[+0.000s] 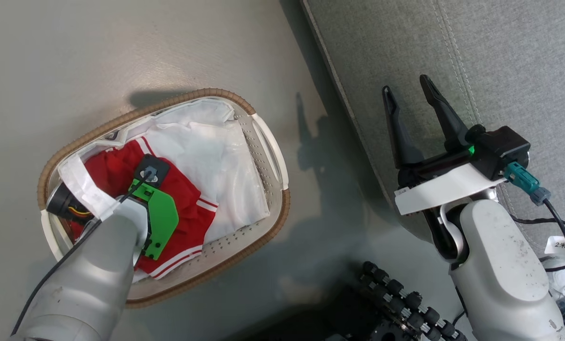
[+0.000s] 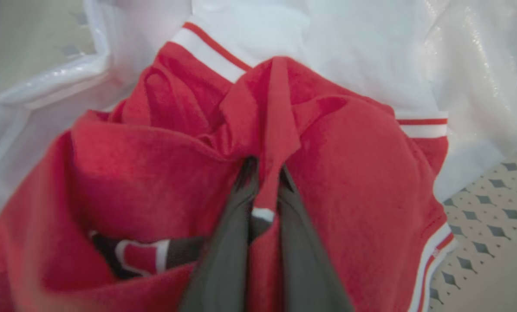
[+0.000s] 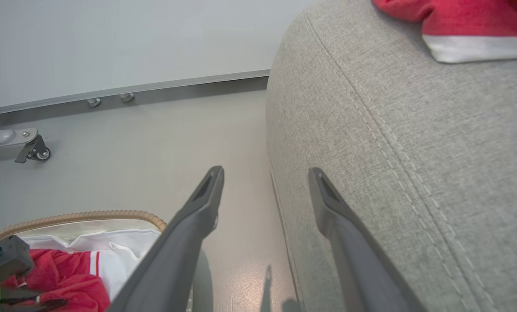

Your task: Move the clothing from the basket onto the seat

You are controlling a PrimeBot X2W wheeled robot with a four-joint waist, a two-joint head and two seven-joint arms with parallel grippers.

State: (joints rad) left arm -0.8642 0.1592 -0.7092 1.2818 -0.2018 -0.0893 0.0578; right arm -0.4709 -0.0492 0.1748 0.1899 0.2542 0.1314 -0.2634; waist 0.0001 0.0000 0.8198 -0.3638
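Because the job is to carry clothing out of the basket (image 1: 168,102) and onto the seat (image 1: 500,71), the left claw (image 2: 265,167) is down inside the basket, pinched together on a raised fold of a red garment (image 2: 362,186). The cloth stands up in a narrow ridge between the two dark fingers (image 2: 223,242). The grip looks to be on a single gathered pleat rather than on the whole bundle, probably so that the piece can be lifted free of the white fabric (image 1: 206,151) beneath it.

The right claw (image 1: 407,85) hovers with its fingers spread apart and nothing between them. It sits over the near edge of the seat, well apart from the basket, seemingly kept clear of the left arm's work.

The basket stands on the pale floor (image 1: 97,57) just beside the seat. It is an oval white perforated tub with a brown woven rim.

The red garment lies crumpled in the part of the basket nearest the robot, on top of the white fabric. It is bright red, soft and matte, with white-and-red striped bands along its hems. A small dark patch with a red-and-white mark shows low in its folds. It could be sports shorts or a jersey; the folds hide which.

A second red piece (image 3: 466,21) with a white band lies on the grey woven seat, so the task looks partly done.
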